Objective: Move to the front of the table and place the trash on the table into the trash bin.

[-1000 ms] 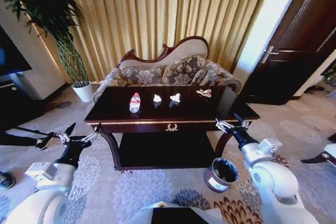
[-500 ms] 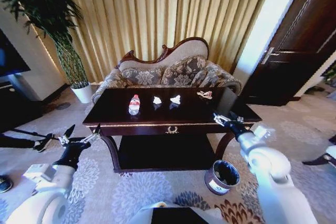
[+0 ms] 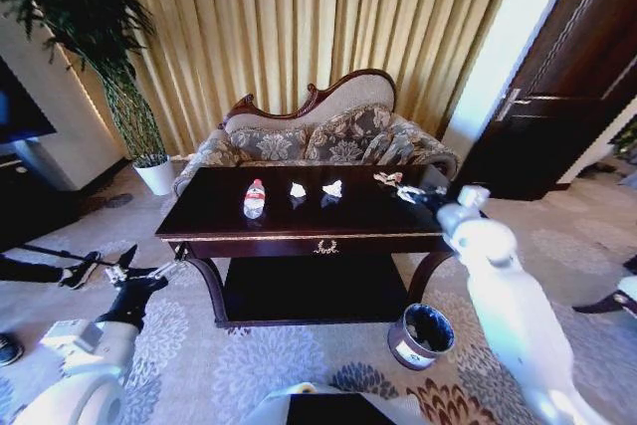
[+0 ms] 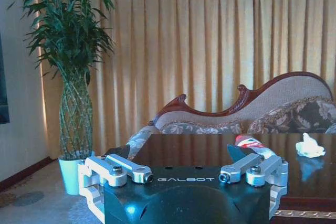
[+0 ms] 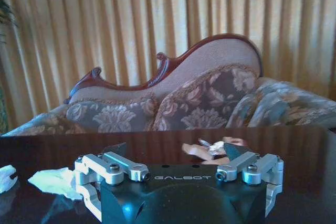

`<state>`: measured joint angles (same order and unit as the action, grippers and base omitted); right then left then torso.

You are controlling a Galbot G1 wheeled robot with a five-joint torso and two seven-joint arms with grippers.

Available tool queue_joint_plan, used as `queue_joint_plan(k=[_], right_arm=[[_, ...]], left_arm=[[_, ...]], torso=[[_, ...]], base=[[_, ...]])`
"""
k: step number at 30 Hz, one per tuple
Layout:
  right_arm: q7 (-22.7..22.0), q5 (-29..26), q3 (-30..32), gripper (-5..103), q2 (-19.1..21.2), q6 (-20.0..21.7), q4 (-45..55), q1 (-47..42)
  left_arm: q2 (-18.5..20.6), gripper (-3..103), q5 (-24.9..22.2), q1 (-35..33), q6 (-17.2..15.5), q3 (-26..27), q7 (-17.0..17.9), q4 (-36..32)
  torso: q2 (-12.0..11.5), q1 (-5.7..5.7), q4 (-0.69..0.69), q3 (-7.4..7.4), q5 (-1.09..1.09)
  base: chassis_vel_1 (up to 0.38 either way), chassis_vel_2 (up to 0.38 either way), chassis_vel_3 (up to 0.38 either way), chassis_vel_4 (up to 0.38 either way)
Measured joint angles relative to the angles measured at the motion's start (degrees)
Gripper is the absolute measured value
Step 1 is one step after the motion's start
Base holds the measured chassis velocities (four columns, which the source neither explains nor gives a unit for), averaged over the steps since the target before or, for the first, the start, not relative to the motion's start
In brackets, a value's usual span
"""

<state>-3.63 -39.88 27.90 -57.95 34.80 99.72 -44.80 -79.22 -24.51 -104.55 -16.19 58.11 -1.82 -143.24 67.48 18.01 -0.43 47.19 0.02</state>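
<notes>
Fingers spread wide on both: the right gripper (image 3: 411, 195) hovers over the right end of the table (image 3: 299, 224), near what looks like a pinkish crumpled wad (image 5: 210, 149); the left gripper (image 3: 145, 268) hangs above table height beyond the table's left corner, grasping nothing. On the glossy top lie the bottle (image 3: 256, 195) and two white paper wads (image 3: 298, 188), mid-table. The trash bin (image 3: 421, 335) stands on patterned carpet by the near right leg. A sofa (image 3: 318, 136) and gold curtains (image 3: 299, 27) fill the far side.

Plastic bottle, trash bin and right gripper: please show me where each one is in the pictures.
plastic bottle (image 3: 256, 196), head view, on its red-and-white label.
trash bin (image 3: 406, 347), head view, on its outer wall near the white label.
right gripper (image 3: 410, 193), head view, between its fingertips, above the table's right end.
</notes>
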Motion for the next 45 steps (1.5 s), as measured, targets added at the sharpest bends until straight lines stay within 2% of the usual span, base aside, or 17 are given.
queue_joint_plan(k=[4, 12, 19, 28, 36, 45], right_arm=[[-0.3, 1.8, -5.5, 100, -1.7, 0.5, -7.4, 7.6], [-0.5, 4.8, -9.9, 100, -2.9, 0.8, -17.9, 16.5], [-0.6, 7.7, -10.6, 100, -3.0, 1.5, -24.7, 20.1], [-0.6, 6.4, -11.8, 100, -5.0, 1.7, -37.1, 25.5], [-0.6, 6.3, -11.9, 100, -6.7, 1.3, -42.3, 28.5], [-0.5, 7.4, -11.9, 100, -8.4, -0.1, -47.2, 30.9]], left_arm=[[-0.4, 100, -0.2, -0.6, 0.0, 1.1, 0.2, 0.0], [-1.4, 100, -0.2, -0.8, 0.0, 1.3, 0.3, 0.0], [-1.5, 100, -0.1, -0.6, 0.1, 1.4, 0.3, 0.0], [-1.6, 100, -0.3, -0.2, 0.1, 1.3, 0.3, 0.0], [-1.4, 100, -2.7, -0.2, 0.1, 2.7, 0.3, 0.0], [-1.2, 100, -3.2, -0.1, 0.1, 3.0, 0.3, 0.0]], torso=[[0.0, 0.0, 0.02, 0.0, -0.02], [0.0, 0.0, 0.0, 0.0, -0.02], [0.0, 0.0, -0.01, -0.01, -0.01], [0.0, 0.0, 0.02, -0.01, -0.01], [0.0, -0.01, 0.01, -0.01, -0.02], [0.0, -0.01, 0.0, -0.01, -0.01]], base=[[0.0, 0.0, 0.0, 0.0], [0.0, 0.0, 0.0, 0.0], [0.0, 0.0, 0.0, 0.0], [0.0, 0.0, 0.0, 0.0], [0.0, 0.0, 0.0, 0.0], [0.0, 0.0, 0.0, 0.0]])
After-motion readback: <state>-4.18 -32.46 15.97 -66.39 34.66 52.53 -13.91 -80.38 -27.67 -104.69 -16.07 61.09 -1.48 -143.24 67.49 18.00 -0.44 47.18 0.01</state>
